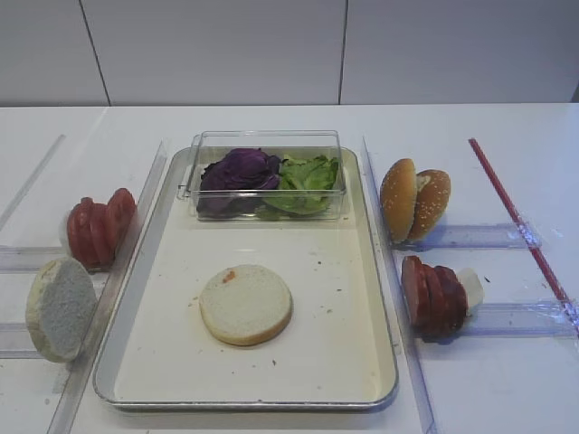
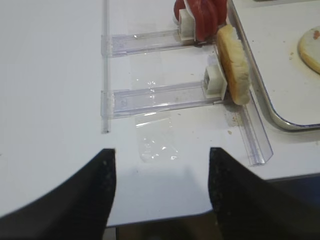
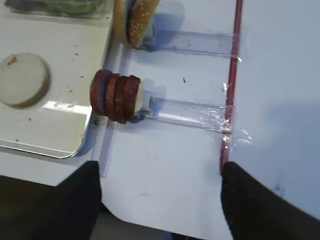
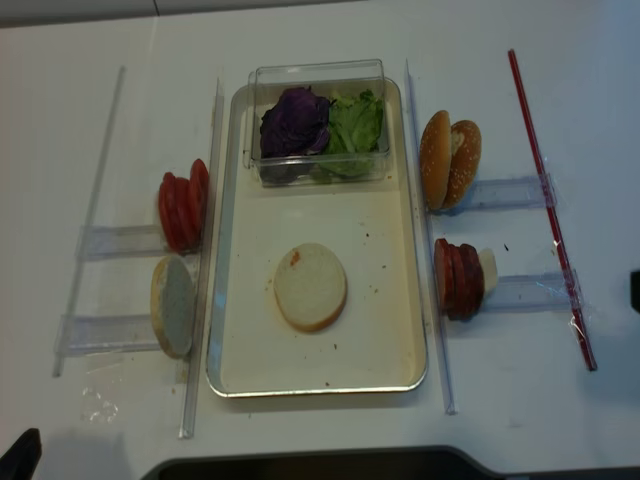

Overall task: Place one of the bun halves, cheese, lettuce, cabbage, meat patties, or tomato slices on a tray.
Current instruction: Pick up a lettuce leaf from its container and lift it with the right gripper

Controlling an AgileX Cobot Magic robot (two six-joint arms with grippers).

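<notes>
The two overhead views show the whole layout: a large rectangular cream-faced metal tray (image 1: 362,362) in the middle of the white surface (image 1: 488,380), with one pale bun half (image 1: 245,304) lying cut face up near the tray's centre. At the tray's far edge stands a small clear plastic box (image 1: 268,174) holding dark purple cabbage (image 1: 237,172) on its left and light green ruffled lettuce (image 1: 308,176) on its right.

Along the tray's left edge, bright red tomato slices (image 1: 98,226) stand on edge in a clear plastic holder, and nearer the front edge of the surface a second bun half (image 1: 60,307) stands upright. Along the right edge stand two sesame bun halves (image 1: 414,199), and nearer the front a row of dark maroon meat patties (image 1: 432,295). A thin red strip (image 1: 520,221) runs along the surface's right side.

The overhead views show almost nothing of the arms. Only the wrist views show the hands: the right hand (image 3: 160,200) hovers high over the front right part of the surface, its dark fingers (image 3: 265,205) spread wide apart with nothing between them, pointing toward the patties. The left hand (image 2: 161,190) hangs over the front left part, fingers likewise apart and empty, facing the upright bun half.
</notes>
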